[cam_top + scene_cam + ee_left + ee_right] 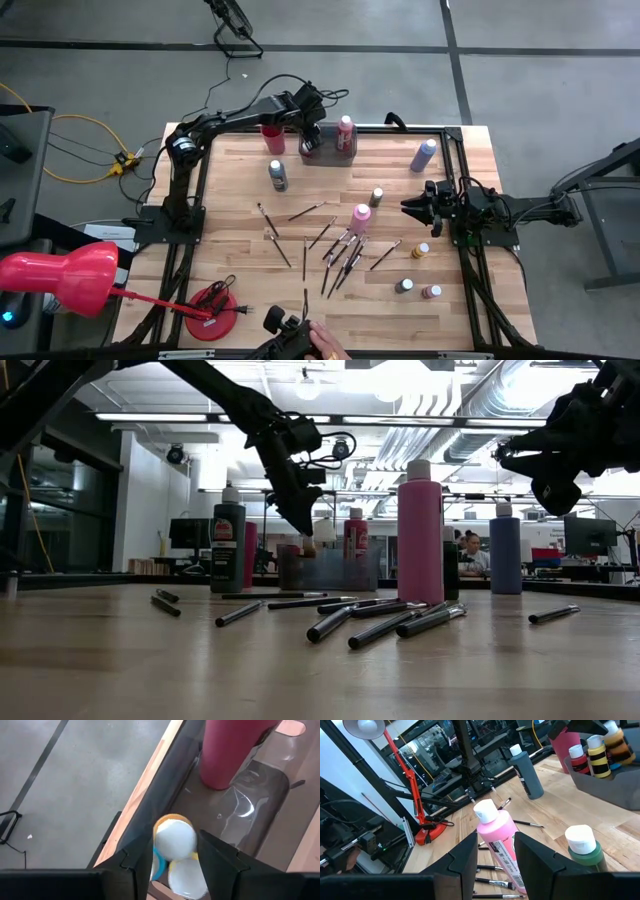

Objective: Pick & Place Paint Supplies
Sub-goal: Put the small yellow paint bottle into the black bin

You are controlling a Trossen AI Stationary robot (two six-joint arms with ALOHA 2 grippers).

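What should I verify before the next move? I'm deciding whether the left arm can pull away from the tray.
1. Left hand over the grey tray: ok.
2. White-capped bottle between its fingers, low in the tray: ok.
3. Bottle released: cannot tell; the fingers sit close beside its cap.
4. Pink cup clear of the hand's path: ok, it stands beside the tray.
5. Right hand out of the way: ok, it is at the table's right side, facing the pink bottle, holding nothing.
6. Brushes scattered mid-table, not yet placed: not ok.
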